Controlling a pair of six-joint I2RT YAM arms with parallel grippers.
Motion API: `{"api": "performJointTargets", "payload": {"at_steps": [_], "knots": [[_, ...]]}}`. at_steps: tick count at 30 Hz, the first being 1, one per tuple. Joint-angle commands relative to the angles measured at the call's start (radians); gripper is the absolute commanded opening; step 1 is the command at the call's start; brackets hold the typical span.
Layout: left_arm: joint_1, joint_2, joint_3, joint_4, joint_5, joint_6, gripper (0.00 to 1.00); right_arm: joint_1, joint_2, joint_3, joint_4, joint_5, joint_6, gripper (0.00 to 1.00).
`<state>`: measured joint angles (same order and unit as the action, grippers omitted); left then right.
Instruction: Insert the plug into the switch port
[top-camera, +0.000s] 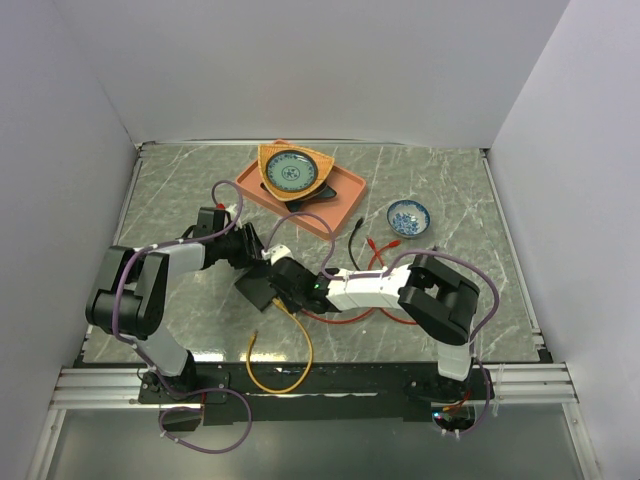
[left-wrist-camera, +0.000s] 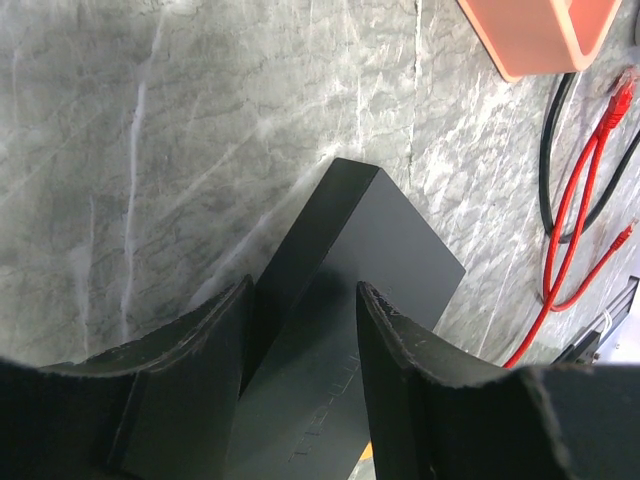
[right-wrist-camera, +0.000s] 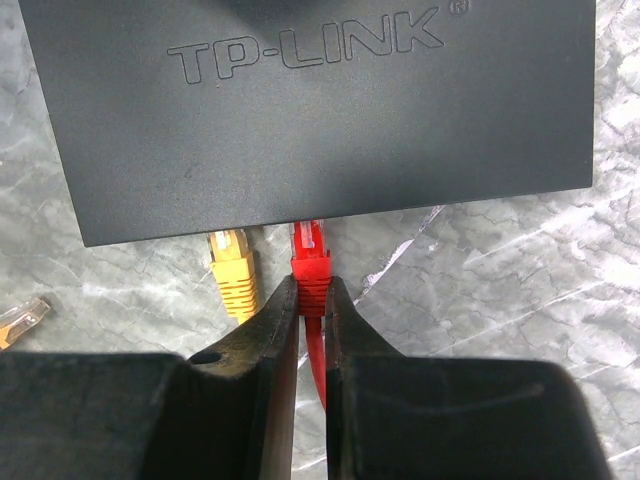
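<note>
Plain white walls (top-camera: 300, 60) close in the far, left and right sides of a grey marbled table (top-camera: 170, 200), evenly lit.

The red RJ45 plug (right-wrist-camera: 310, 262), pinched between the right pincer's (right-wrist-camera: 312, 300) fingertips, points straight ahead, its tip meeting the near edge of the flat matte-black TP-LINK switch (right-wrist-camera: 300, 120).
</note>
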<state>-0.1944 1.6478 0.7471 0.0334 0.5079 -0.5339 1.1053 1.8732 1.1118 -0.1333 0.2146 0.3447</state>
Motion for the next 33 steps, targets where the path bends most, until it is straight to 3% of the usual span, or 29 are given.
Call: {"api": "performJointTargets", "payload": {"at_steps": [1, 17, 33], "knots": [[-0.033, 0.035, -0.005, -0.087, 0.066, 0.005, 0.5, -0.041, 0.012, 0.039, 0.167, 0.063, 0.019, 0.0], [-0.034, 0.06, -0.009, -0.09, 0.069, 0.009, 0.47, -0.094, 0.037, 0.105, 0.189, 0.037, 0.033, 0.0], [-0.033, 0.047, -0.029, -0.076, 0.058, -0.017, 0.38, -0.093, 0.075, 0.177, 0.146, 0.169, 0.162, 0.0]]}}
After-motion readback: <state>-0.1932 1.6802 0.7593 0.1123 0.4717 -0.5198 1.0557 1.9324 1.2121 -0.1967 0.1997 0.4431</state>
